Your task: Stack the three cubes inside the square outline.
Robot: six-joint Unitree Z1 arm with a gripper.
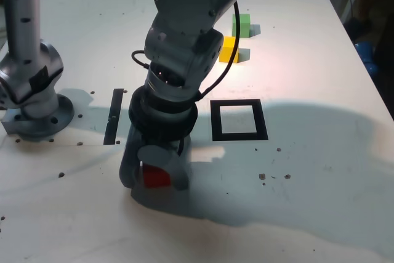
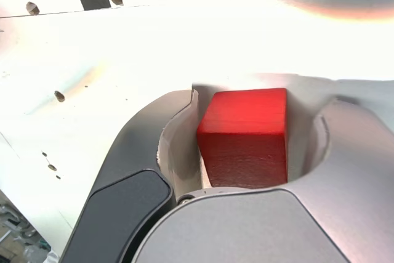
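While the arm [image 1: 178, 53] leans over the tabletop [image 1: 308, 60], its fingers hide part of the red cube [image 1: 156, 177] in the exterior view, and the yellow cube [image 1: 228, 50] is partly covered by the arm and its dark cable [image 1: 237, 29]. In the wrist view, the near bodies of the fingers cut across the lower part of the scene, and glare washes out much of the white surface. The tool [image 1: 154, 181] stands around the red cube with its jaws apart; a gap shows between the cube and one finger, while contact on the other side is hard to make out. The green cube [image 1: 245, 25] sits just behind the yellow one, both beyond the square outline [image 1: 217, 121], whose white centre holds no cube. Bare surface separates the red cube from the frame, and more lies open toward the exterior view's right, under a broad shadow. On the exterior view's left, the black strip [image 1: 113, 118] runs between the tool's side of the scene and a grey cylindrical base [image 1: 40, 115], which is cut off by the picture's edge. The tabletop is pale, with small dark holes or marks and a thin line across it; past its edges, the room is dark and indistinct.
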